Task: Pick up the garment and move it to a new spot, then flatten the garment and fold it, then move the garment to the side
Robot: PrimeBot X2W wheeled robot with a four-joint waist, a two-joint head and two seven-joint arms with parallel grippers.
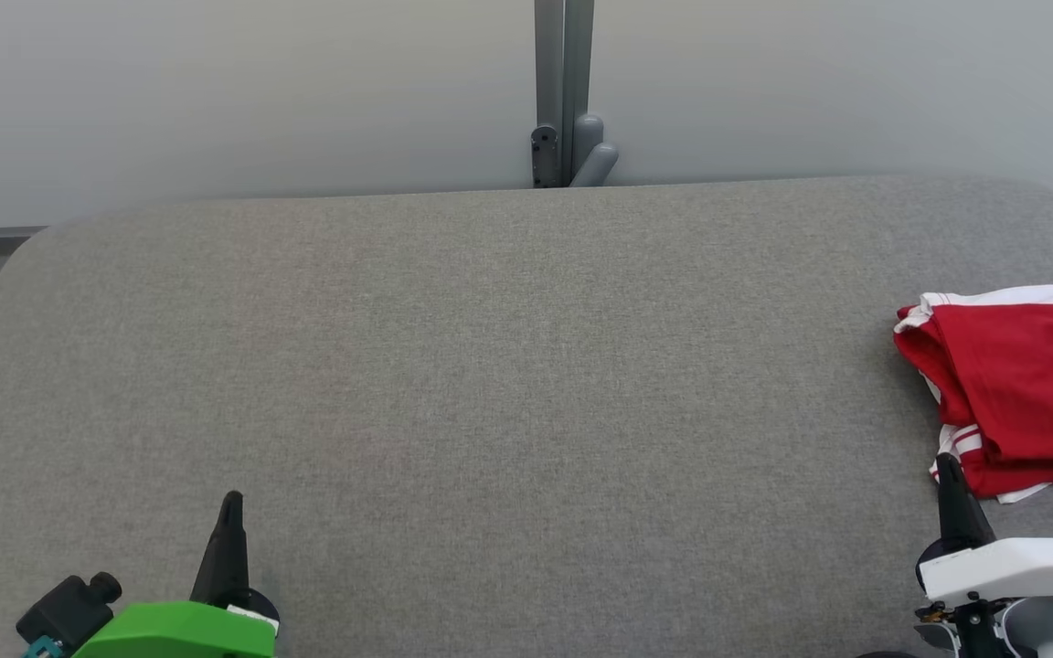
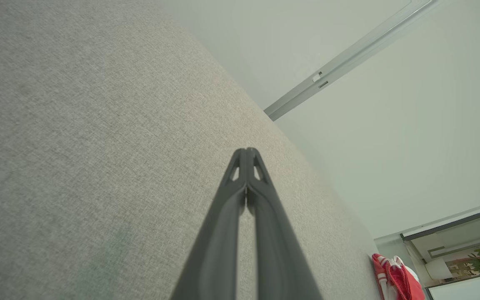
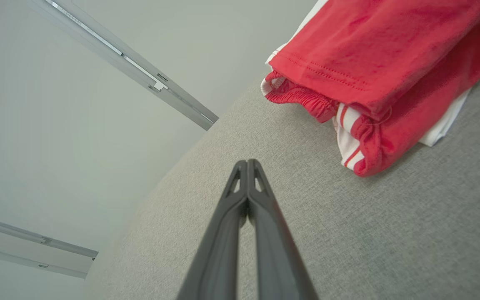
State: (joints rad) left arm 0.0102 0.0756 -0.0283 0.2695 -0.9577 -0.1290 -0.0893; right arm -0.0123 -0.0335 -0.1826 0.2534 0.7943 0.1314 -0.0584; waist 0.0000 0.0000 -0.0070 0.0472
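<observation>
Left gripper point(image 1: 231, 501) and right gripper point(image 1: 946, 462) both pinched empty — right tip just beside folded garment point(image 1: 1025, 384), careless swing could snag and unfold it.

Folded red garment point(image 1: 1025, 393) lies at grey table's point(image 1: 453, 366) right edge.

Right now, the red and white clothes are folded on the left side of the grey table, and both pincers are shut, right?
No. The head view shows the clothes folded on the right side of the grey table, by the right pincer. It and the left pincer are shut.
</observation>
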